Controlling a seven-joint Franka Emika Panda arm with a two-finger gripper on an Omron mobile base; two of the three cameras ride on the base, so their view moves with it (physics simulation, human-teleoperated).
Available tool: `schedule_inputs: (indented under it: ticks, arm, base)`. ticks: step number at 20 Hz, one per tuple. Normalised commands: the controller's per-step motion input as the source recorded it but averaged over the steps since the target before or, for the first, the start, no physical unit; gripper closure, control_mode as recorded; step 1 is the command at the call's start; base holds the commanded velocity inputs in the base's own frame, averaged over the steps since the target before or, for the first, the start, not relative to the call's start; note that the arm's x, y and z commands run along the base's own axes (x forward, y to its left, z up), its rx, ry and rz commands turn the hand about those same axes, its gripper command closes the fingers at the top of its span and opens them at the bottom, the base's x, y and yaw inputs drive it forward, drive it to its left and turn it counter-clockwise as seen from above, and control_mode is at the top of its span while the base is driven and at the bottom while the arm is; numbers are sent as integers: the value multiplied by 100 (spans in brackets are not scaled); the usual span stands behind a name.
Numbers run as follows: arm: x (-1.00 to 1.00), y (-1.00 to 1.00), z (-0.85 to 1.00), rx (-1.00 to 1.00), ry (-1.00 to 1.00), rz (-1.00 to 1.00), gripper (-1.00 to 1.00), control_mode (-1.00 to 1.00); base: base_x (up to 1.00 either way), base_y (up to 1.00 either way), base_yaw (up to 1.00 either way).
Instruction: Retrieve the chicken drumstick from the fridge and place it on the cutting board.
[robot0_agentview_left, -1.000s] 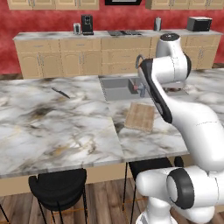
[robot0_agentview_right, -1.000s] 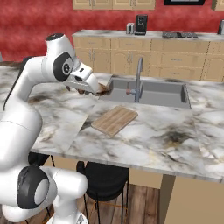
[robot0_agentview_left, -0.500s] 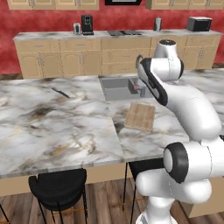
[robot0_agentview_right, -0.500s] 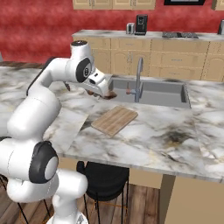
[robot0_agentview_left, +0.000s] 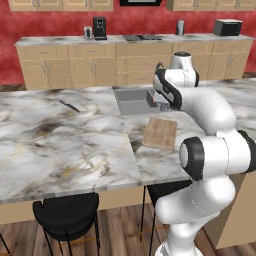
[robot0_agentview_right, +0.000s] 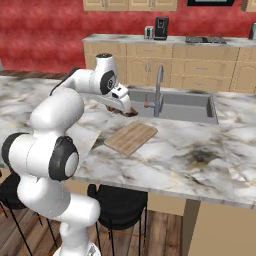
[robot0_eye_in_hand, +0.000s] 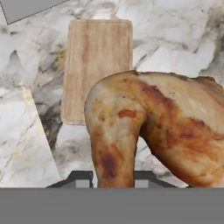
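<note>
gripper (robot0_agentview_right: 129, 111) clamped on chicken drumstick (robot0_eye_in_hand: 153, 131) | fingertips hidden | cutting board (robot0_eye_in_hand: 97, 65) partly covered

Kitchen: marble island (robot0_agentview_left: 65, 145), sink (robot0_agentview_right: 187, 106), wooden cabinets (robot0_agentview_left: 75, 70), red wall (robot0_agentview_right: 45, 35).

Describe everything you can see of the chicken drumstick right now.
The chicken drumstick is a glossy, golden-brown roasted piece with darker reddish patches and a lumpy skin. It is clamped in the shut gripper, hanging in the air above the marble counter, not touching it. In the hand view it looms large, with the tan cutting board lying bare beyond it.
</note>
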Motion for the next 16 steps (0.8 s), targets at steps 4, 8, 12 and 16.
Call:
schedule_inputs:
  ticks: [4, 8, 12, 16]
  arm:
    - [77, -2, -39, 0, 6, 0, 100, -100]
    - [73, -10, -55, 0, 12, 0, 100, -100]
    - [74, -5, -61, 0, 10, 0, 100, -100]
    - [71, -4, -59, 0, 8, 0, 100, -100]
  base:
    - [0, 0, 0]
    - [0, 0, 0]
    - [0, 0, 0]
    - [0, 0, 0]
